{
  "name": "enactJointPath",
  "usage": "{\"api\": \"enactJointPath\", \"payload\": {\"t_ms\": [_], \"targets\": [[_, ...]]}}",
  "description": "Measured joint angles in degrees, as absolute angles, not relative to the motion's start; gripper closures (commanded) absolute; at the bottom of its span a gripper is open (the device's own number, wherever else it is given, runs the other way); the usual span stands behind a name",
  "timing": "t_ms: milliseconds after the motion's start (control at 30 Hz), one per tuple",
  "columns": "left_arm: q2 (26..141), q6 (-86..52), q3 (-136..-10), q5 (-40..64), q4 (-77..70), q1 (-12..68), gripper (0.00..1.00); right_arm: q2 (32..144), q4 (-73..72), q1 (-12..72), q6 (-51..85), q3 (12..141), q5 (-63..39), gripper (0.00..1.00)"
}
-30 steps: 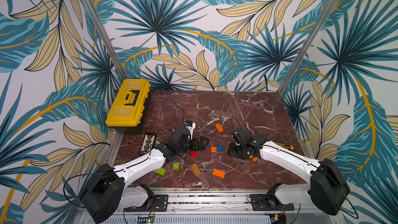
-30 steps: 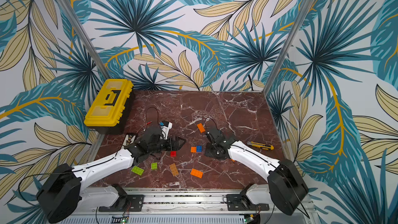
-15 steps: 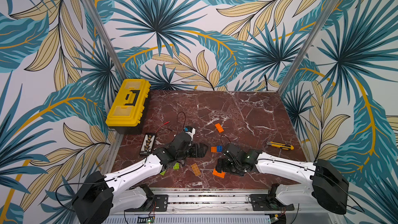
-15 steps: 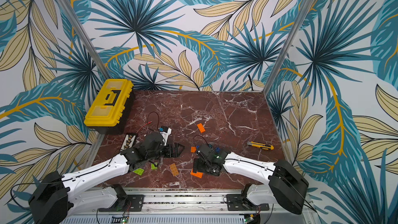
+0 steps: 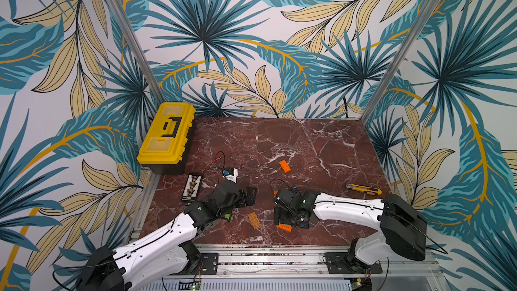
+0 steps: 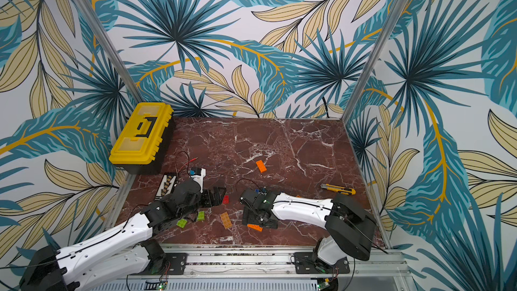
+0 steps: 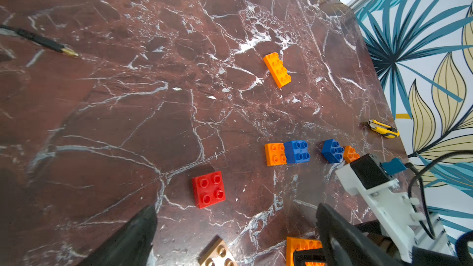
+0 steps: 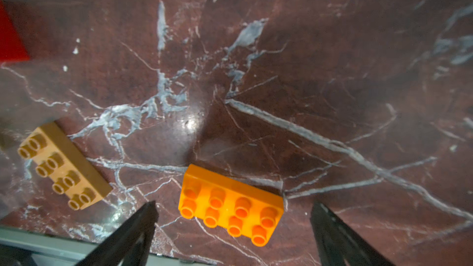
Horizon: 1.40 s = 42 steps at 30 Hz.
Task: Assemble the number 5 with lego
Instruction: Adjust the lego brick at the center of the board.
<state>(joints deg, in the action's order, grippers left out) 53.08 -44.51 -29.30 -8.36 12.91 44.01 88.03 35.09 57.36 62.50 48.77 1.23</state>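
Observation:
My right gripper [image 8: 233, 217] is open and straddles an orange lego brick [image 8: 230, 205] near the front edge, with a gap on each side. A tan brick [image 8: 64, 165] lies beside it. My left gripper [image 7: 235, 226] is open and empty, with a red brick [image 7: 208, 189] just ahead of its fingertips. Farther off lie an orange and blue pair [image 7: 286, 152], a second blue brick [image 7: 332, 150], a small orange one [image 7: 350, 154] and a long orange brick [image 5: 284, 166]. Two lime green bricks [image 6: 181, 223] sit under the left arm.
A yellow toolbox [image 5: 166, 132] stands at the back left. A black board [image 5: 191, 188], a white device [image 5: 230, 173] and loose probe wires [image 5: 215, 160] lie beside the left arm. A yellow utility knife [image 5: 363, 189] lies at the right. The metal rail [image 5: 265, 250] borders the front.
The right arm has swung from the middle bricks to the front orange brick, and its jaws have opened wide. The left arm has drawn back a little toward the front left.

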Motion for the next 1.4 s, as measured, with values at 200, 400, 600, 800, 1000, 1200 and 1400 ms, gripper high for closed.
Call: {"api": "enactJointPath", "payload": {"t_ms": [200,400,600,800,1000,1200,1400], "targets": [[52.42,-44.62,-28.99,-9.87,12.93,44.01,0.0,92.18,37.71,57.98,62.54,52.12,1.28,0.12],[52.45,-44.62,-28.84,-10.37,12.91,44.01,0.0,95.09,40.05,58.17,62.61,54.35,1.26,0.21],[52.62,-44.84,-28.25,-10.59,12.64,44.01,0.0,95.29,42.26,58.28,62.83,54.3,0.73,0.24],[53.58,-45.45,-27.64,-10.52,11.55,44.01,0.0,95.29,42.09,58.17,63.18,53.63,-0.12,0.34],[54.13,-45.41,-27.64,-10.46,11.14,44.01,0.0,93.23,40.23,56.03,62.52,51.7,-2.02,0.41],[56.55,-45.01,-27.66,-9.04,8.8,44.01,0.0,90.8,39.09,51.66,57.36,49.67,-1.32,0.41],[61.98,-44.4,-28.45,-6.35,7.27,43.99,0.0,91.68,40.27,48.86,50.26,51.86,-0.47,0.4]]}}
